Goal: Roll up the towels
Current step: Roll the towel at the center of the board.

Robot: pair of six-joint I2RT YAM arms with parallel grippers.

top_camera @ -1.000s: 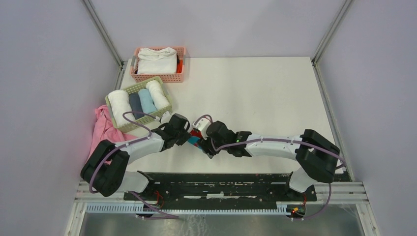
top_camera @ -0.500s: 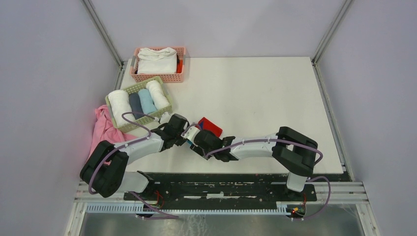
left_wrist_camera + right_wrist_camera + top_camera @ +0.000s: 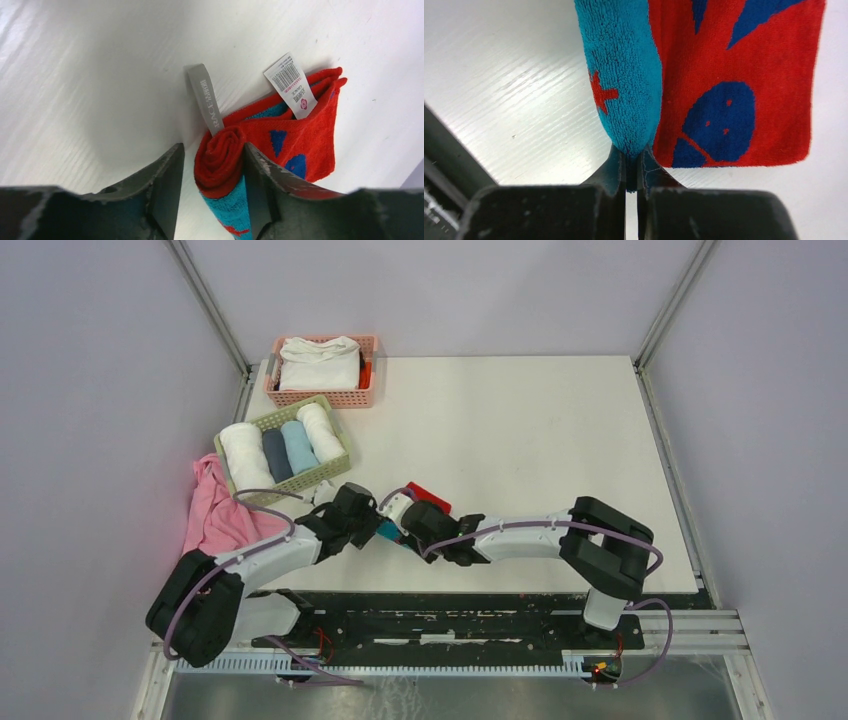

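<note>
The red towel (image 3: 428, 497) with teal-blue marks lies near the table's front edge, rolled up at its near end. In the left wrist view the roll (image 3: 220, 157) stands between the jaws of my left gripper (image 3: 212, 162). They are open: the right finger touches the roll and the left finger stands clear of it. My right gripper (image 3: 633, 161) is shut on the teal tip of the roll (image 3: 624, 75), with the flat red part (image 3: 744, 60) beside it. Both grippers, left (image 3: 372, 528) and right (image 3: 400, 529), meet at the roll. A light blue towel (image 3: 298, 445) is rolled, and a white one (image 3: 320, 363) folded.
A green basket (image 3: 250, 424) at the left holds several rolled towels. Behind it, a pink basket (image 3: 340, 398) holds the white towel. A pink cloth (image 3: 212, 512) hangs off the table's left edge. A white tag (image 3: 291, 86) and a grey loop (image 3: 205, 97) stick out of the red towel.
My right gripper has moved down to the roll and shut on its teal end. My left gripper has opened and drawn back slightly towards the near left.
</note>
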